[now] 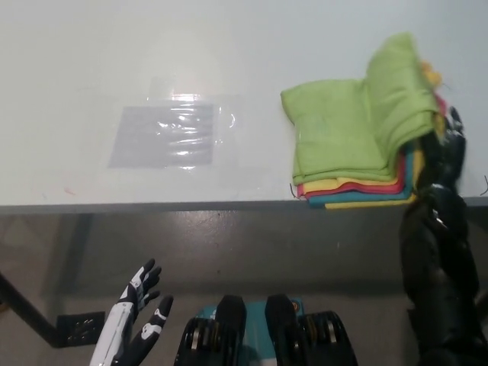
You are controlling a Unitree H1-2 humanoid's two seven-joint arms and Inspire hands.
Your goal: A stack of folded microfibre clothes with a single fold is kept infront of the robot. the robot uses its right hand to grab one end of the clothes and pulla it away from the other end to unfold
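Black right hand (450, 141) grips the lifted edge of the green cloth (358, 126), top of the microfibre cloth stack (354, 187) at the white worktop's (229, 46) near right edge. White left hand (141, 309) rests below the worktop at lower left, fingers spread, empty.

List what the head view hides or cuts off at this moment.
- Black right robot hand: partly behind the lifted green microfibre cloth.
- Lower cloths in the stack: only coloured edges show.
- White left robot hand: wrist cut off by the bottom edge.
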